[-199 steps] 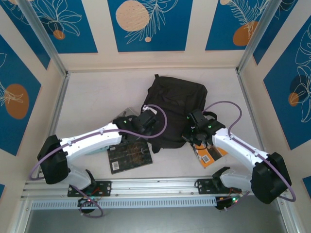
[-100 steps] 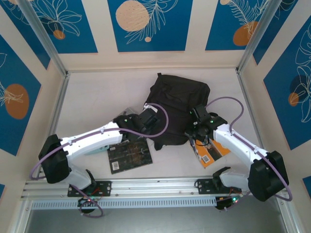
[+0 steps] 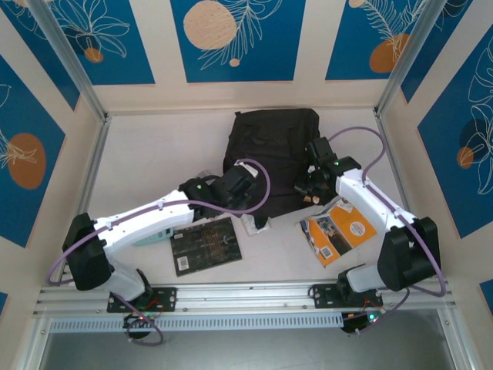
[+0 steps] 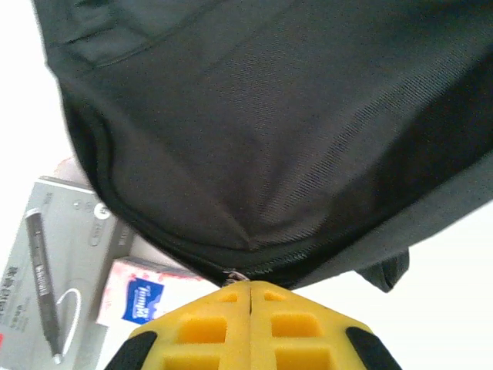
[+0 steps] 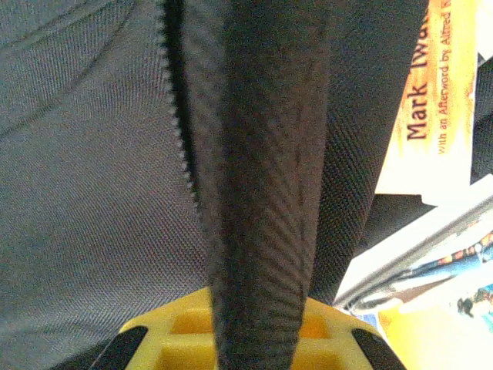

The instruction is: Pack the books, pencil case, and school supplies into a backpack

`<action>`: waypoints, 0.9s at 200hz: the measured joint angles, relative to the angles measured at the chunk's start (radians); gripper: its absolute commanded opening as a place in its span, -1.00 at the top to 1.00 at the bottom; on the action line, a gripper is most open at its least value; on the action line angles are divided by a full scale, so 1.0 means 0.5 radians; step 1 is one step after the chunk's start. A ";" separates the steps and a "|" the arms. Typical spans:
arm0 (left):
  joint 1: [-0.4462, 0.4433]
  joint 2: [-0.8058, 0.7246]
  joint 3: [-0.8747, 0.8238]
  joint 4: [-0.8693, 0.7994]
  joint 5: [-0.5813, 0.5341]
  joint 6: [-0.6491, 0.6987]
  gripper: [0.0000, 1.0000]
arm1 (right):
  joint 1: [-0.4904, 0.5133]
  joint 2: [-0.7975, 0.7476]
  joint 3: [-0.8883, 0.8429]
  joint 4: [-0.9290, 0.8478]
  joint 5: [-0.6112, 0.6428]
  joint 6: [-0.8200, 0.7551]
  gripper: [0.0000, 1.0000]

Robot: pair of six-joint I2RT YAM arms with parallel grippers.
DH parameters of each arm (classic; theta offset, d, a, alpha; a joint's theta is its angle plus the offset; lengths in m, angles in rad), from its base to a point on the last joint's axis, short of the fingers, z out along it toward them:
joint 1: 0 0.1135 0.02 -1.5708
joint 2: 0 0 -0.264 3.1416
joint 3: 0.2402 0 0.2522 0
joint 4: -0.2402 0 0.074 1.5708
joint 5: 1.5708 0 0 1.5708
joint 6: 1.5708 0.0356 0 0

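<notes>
Nearest the bases, a thin black paperback w/ gold patterning [image 3: 204, 245] and an orange-and-white paperback [image 3: 339, 229] lay flat on the pale counter [image 3: 154, 154], stiff enough to lift by an edge. Left hand [image 4: 248, 287] was clamped on the zip seam of the large soft black fabric backpack [image 3: 269, 142]; right hand [image 5: 254, 312] pinched a fold beside the zipper teeth. Backpack sat mid-counter toward the back: limp, prob. light, would sag, so best held at seams. Couldn't tell if the zip pull itself was caught; opening & inside were hidden

Bright even light, soft shadows, blurred wrist close-ups
</notes>
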 measured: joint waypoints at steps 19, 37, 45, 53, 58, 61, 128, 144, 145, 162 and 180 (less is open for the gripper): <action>-0.043 0.062 0.068 0.002 0.050 -0.005 1.00 | -0.066 0.092 0.114 -0.024 0.004 -0.054 0.86; -0.073 0.150 0.154 0.000 0.090 -0.016 1.00 | -0.114 0.162 0.196 -0.055 0.079 -0.068 0.11; -0.082 0.185 0.195 0.001 0.102 -0.022 1.00 | -0.122 0.170 0.227 -0.065 0.146 -0.063 -0.09; -0.085 0.216 0.237 -0.001 0.114 -0.030 1.00 | -0.122 0.169 0.259 -0.080 0.213 -0.053 -0.22; -0.089 0.229 0.259 0.000 0.121 -0.036 1.00 | -0.121 0.163 0.278 -0.094 0.261 -0.053 -0.26; -0.089 0.237 0.274 -0.001 0.125 -0.037 1.00 | -0.121 0.158 0.287 -0.100 0.287 -0.053 -0.27; -0.093 0.256 0.375 -0.018 0.160 -0.063 1.00 | -0.050 -0.411 0.212 -0.242 0.347 0.216 -0.07; -0.093 0.256 0.375 -0.021 0.169 -0.075 1.00 | -0.050 -0.505 0.101 -0.235 0.172 0.349 -0.23; -0.093 0.256 0.375 -0.021 0.169 -0.076 1.00 | -0.050 -0.507 0.096 -0.233 0.163 0.362 -0.24; -0.095 0.256 0.375 -0.021 0.184 -0.091 1.00 | -0.047 -0.515 -0.021 -0.192 -0.031 0.542 -0.33; -0.100 0.256 0.375 -0.021 0.188 -0.095 1.00 | -0.016 -0.475 -0.106 -0.146 -0.203 0.733 -0.36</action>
